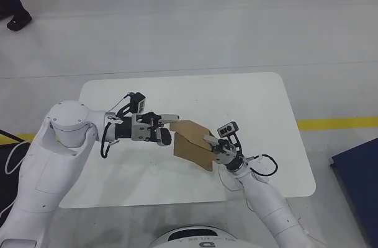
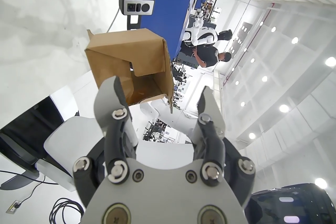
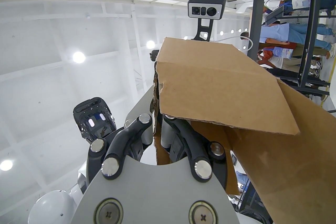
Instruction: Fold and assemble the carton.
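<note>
A brown cardboard carton (image 1: 193,143) is held above the middle of the white table (image 1: 251,99), partly folded with loose flaps. My right gripper (image 1: 218,147) is shut on the carton's edge; in the right wrist view its fingers (image 3: 155,114) pinch a cardboard wall of the carton (image 3: 215,93). My left gripper (image 1: 168,129) stands open just beside the carton's other end. In the left wrist view the carton (image 2: 128,64) shows its open end with one inner flap folded in, and one of the fingertips (image 2: 109,93) of the left gripper (image 2: 157,97) overlaps the carton's rim.
The table's far half and right side are bare. A yellow floor line (image 1: 341,123) runs past the table's right, and a blue panel (image 1: 365,180) stands at the right edge of the top view.
</note>
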